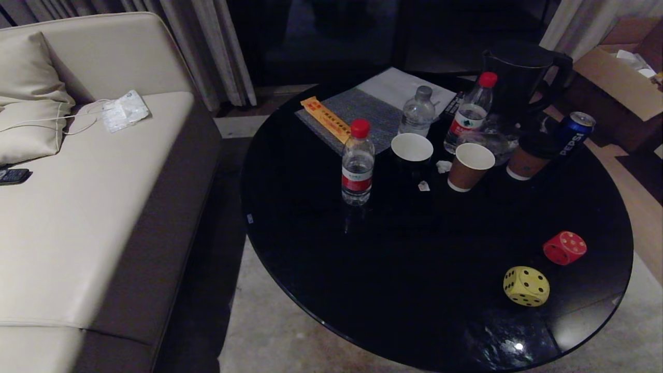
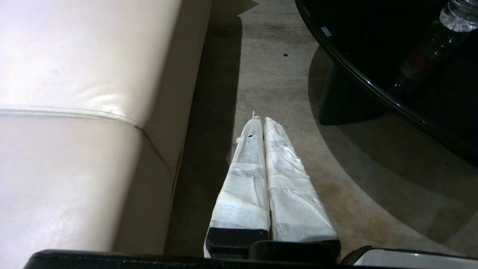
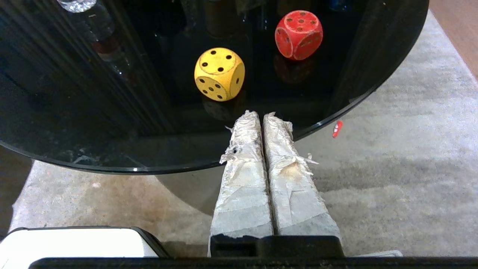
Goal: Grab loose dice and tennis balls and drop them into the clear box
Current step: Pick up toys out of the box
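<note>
Dice, yellow die (image 3: 219, 74) at eleven o'clock off the closed, empty right gripper (image 3: 262, 116), are risking rolling off the glossy table (image 3: 93, 123) if nudged.

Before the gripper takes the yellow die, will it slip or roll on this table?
The yellow die rests on a flat face, so probably no rolling. Its rounded corners and the glossy table suggest it may slide when pushed. It looks rigid, so likely firm to grip.

Two dice (image 1: 544, 267) near table (image 1: 311, 248) front-right edge, bottles and cups behind, sofa (image 1: 77, 207) left
</note>
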Robot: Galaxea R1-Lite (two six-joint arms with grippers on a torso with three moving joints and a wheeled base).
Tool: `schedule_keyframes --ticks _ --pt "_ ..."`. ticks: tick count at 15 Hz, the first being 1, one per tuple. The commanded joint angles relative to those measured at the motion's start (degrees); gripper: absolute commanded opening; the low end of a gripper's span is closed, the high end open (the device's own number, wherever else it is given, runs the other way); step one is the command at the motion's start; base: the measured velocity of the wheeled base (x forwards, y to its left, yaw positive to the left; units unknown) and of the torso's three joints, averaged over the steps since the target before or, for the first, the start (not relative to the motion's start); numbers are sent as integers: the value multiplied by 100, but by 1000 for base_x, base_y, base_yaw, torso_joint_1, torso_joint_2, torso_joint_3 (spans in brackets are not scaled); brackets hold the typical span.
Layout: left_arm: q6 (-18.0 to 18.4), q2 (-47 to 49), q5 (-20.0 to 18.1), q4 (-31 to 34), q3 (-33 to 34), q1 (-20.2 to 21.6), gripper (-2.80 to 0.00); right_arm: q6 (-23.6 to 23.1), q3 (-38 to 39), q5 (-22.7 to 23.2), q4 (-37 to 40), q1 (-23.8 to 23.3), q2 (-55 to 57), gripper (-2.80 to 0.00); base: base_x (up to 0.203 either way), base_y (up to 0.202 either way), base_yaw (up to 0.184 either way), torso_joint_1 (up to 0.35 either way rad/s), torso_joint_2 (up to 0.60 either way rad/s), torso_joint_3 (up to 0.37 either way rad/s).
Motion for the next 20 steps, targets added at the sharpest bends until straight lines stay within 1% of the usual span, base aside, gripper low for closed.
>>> schedule_keyframes --ticks 1,2,3,4,6,8,10,11,13,15,17,18,19,20 --pt "-32 6 10 0 9 1 -280 2 6 -26 54 -33 7 -280 0 0 0 -2 2 -32" --pt "-32 6 10 0 9 1 -280 -2 -132 -34 184 -40 11 -280 0 0 0 0 0 0" --pt "-32 6 10 0 9 1 -280 -10 -482 -33 477 -41 82 -280 0 0 0 0 0 0" --pt "-32 6 10 0 9 1 -280 -12 -1011 -25 916 -41 288 -280 0 0 0 0 0 0" --pt "-32 6 10 0 9 1 -280 -5 -1882 12 1737 -39 1202 -280 0 0 0 0 0 0" --pt "-32 6 10 0 9 1 -280 4 -2405 35 2043 -43 2271 -280 0 0 0 0 0 0" --pt "-32 6 10 0 9 1 -280 82 -2744 48 2192 -45 3273 -280 0 0 0 0 0 0" --pt "-32 6 10 0 9 1 -280 183 -2832 56 2233 -36 3802 -280 0 0 0 0 0 0" --pt "-40 6 10 0 9 1 -280 493 -2971 62 2233 154 4816 -280 0 0 0 0 0 0" --pt "-32 6 10 0 9 1 -280 768 -3047 61 2038 401 5612 -280 0 0 0 0 0 0" --pt "-39 6 10 0 9 1 -280 895 -3141 84 1866 520 6303 -280 0 0 0 0 0 0" --pt "-41 6 10 0 9 1 -280 951 -3238 230 1661 552 6586 -280 0 0 0 0 0 0" --pt "-39 6 10 0 9 1 -280 1078 -3441 466 1436 574 6819 0 0 0 0 0 0 0" --pt "-40 6 10 0 9 1 -280 1248 -3635 603 1325 601 6971 0 0 0 0 0 0 0"
